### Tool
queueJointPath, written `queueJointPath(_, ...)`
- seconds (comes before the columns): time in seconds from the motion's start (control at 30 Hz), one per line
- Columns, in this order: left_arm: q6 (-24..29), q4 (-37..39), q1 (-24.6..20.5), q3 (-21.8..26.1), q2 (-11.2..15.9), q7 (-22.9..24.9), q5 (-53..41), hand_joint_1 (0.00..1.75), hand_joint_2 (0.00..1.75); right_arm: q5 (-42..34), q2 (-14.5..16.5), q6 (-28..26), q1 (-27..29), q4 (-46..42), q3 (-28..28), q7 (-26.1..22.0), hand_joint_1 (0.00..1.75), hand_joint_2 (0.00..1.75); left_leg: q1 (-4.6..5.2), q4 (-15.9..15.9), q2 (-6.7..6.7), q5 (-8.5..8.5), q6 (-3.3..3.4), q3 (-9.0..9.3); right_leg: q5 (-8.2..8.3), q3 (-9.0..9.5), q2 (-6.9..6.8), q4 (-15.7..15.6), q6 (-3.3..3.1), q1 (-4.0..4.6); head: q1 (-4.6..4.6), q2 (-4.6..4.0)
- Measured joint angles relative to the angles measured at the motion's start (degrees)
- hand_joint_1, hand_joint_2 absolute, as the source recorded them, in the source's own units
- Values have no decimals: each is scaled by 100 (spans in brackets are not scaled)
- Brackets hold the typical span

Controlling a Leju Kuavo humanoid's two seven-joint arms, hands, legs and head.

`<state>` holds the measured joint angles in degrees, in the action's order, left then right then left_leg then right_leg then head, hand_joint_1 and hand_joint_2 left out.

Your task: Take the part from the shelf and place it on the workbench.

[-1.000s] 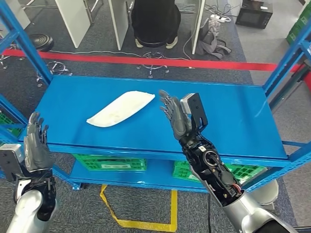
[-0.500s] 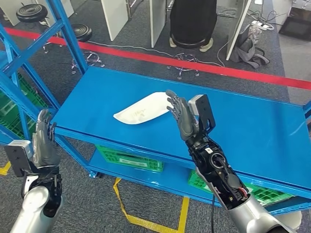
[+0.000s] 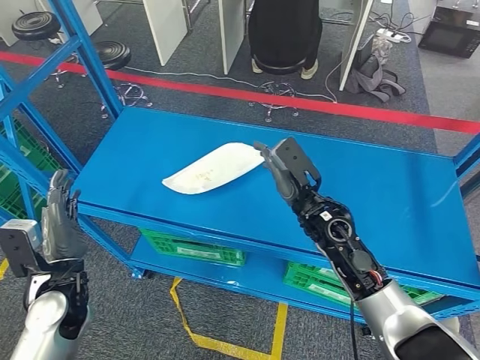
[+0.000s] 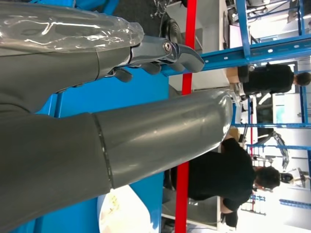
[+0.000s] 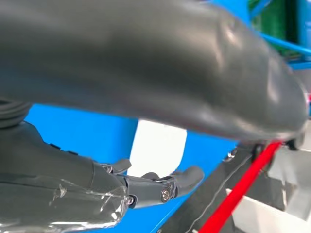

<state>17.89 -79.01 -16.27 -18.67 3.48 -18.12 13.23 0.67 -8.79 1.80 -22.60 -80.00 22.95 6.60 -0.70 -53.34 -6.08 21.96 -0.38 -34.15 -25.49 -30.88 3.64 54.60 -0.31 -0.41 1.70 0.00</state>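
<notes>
White curved part [image 3: 212,169] lies flat on top blue shelf [image 3: 367,187], roughly mid-depth, long axis running diag. from near-left tip to wider far-right end. Also seen in right wrist view [image 5: 159,145] as a white patch between thumb and fingers, and in left wrist view [image 4: 121,211] at pic edge.

Right hand [image 3: 283,169] is at the part's wide end, fingertips at or just touching its edge; can't tell if contact is made. Fingers apart, thumb [image 5: 183,68] spread away from fingers [image 5: 176,179], nothing held yet. Left hand [image 3: 56,221] sits off the shelf's near-left corner, well apart from the part, fingers loosely extended w/ nothing in them.

Step in hand, by my read: turning and positioning right hand by the part's wide end. To do it well:
- Part looks thin, shell-like, lying low on shelf; fingers prob. need to get under the raised edge w/ thumb on top, not push from the side, or it'll slide away across the smooth shelf.
- Grip far enough in from the rim; an end grip on a long piece likely droops or twists on lift.
- Lift straight up before pulling back, clear of the shelf's front lip and the blue uprights [image 3: 85,52].

Beyond shelf: red floor line [image 3: 340,109], a seated person [image 3: 283,34]. Green crates [image 3: 192,247] on lower level.
</notes>
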Motion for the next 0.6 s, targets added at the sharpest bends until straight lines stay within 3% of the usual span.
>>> queueJointPath(0.07,-4,0,-6,0,9,6,1,0,0,68,-55,65,-38,37,-33,57,0,0,1,0,0,1,-2,-1,-1,2,0,-2,0,-2,1,0)
queueJointPath(0.2,-1,-1,-8,0,34,58,10,0,0,423,-182,375,-123,115,-50,375,0,175,8,-1,0,2,-2,-3,-1,3,1,-7,1,-11,0,0)
queueJointPath(0.4,50,-51,0,0,78,178,64,0,0,1073,-486,935,-317,322,-37,670,0,175,15,-5,-4,2,-2,-4,-2,8,-7,-10,4,-15,-3,0)
queueJointPath(0.6,63,-90,5,0,92,187,110,0,0,1231,-791,1104,-436,566,-21,674,0,175,17,-8,-4,3,-1,-5,-1,10,-6,-11,6,-16,-4,0)
